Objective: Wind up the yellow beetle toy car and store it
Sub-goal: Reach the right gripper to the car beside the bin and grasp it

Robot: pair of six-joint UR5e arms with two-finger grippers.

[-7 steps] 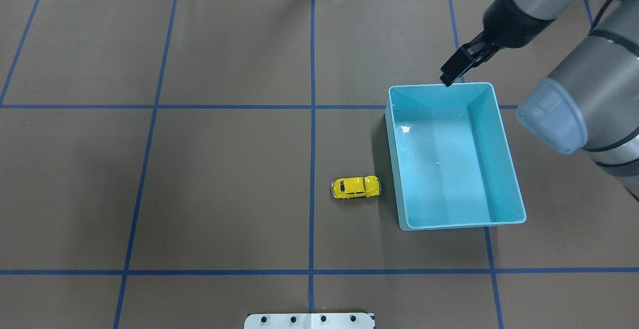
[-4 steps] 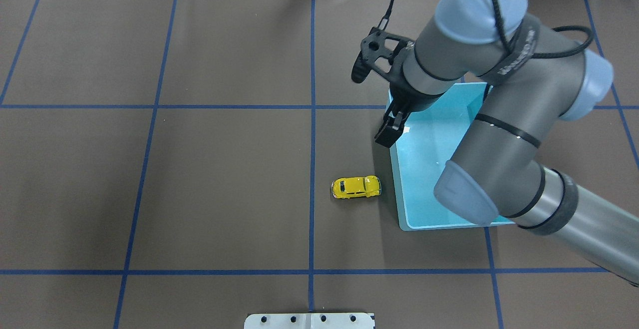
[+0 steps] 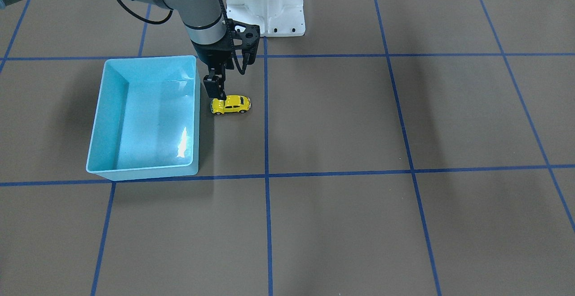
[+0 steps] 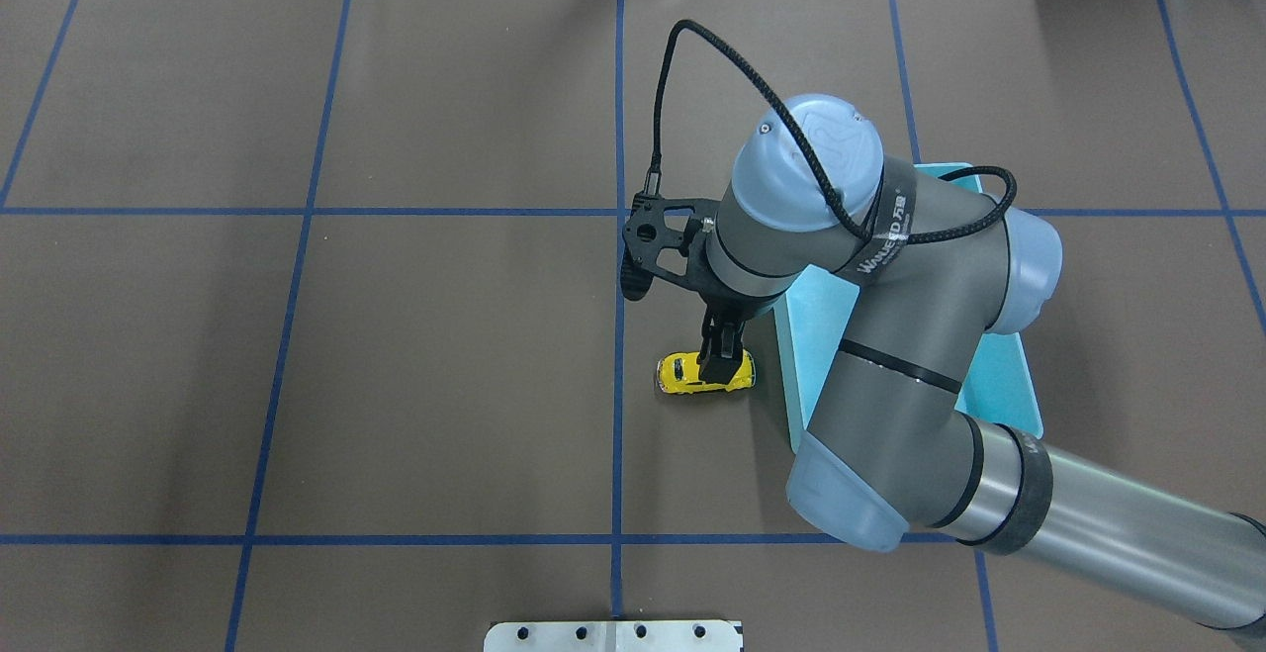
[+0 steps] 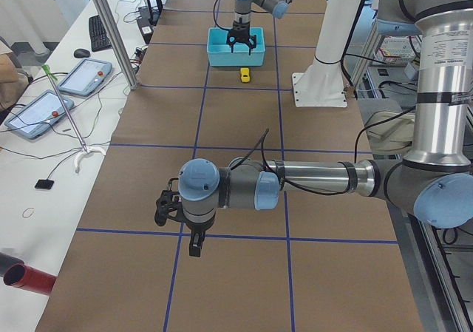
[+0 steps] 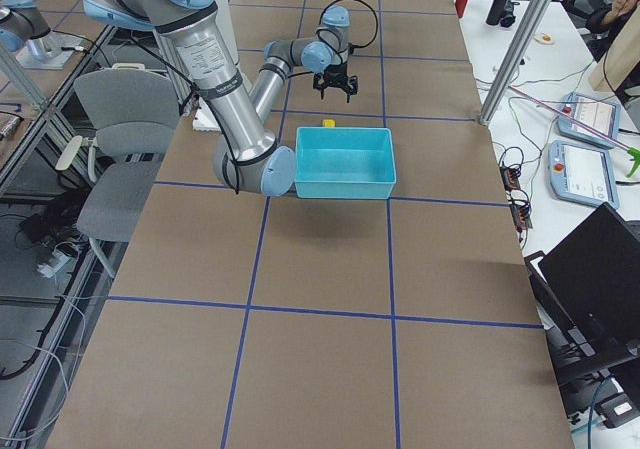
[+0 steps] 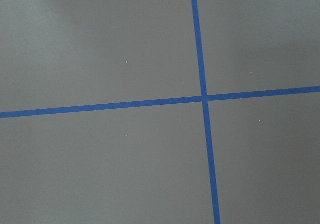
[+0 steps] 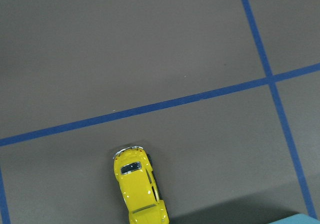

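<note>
Right pincer [image 4: 720, 363] masking part of yellow beetle toy car [image 4: 678, 374]; bin [image 4: 1004, 385] half-covered

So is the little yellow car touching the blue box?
Apart. The exterior front-facing view shows a strip of brown table between the yellow car and the blue box, at its near wall.

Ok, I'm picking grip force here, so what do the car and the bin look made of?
Car: glossy yellow painted shell with sharp highlights and a silvery bumper; die-cast metal or hard plastic, the look leaves that open. Bin: smooth light blue plastic, judging by its thin moulded walls and the glare patch on its floor.
</note>
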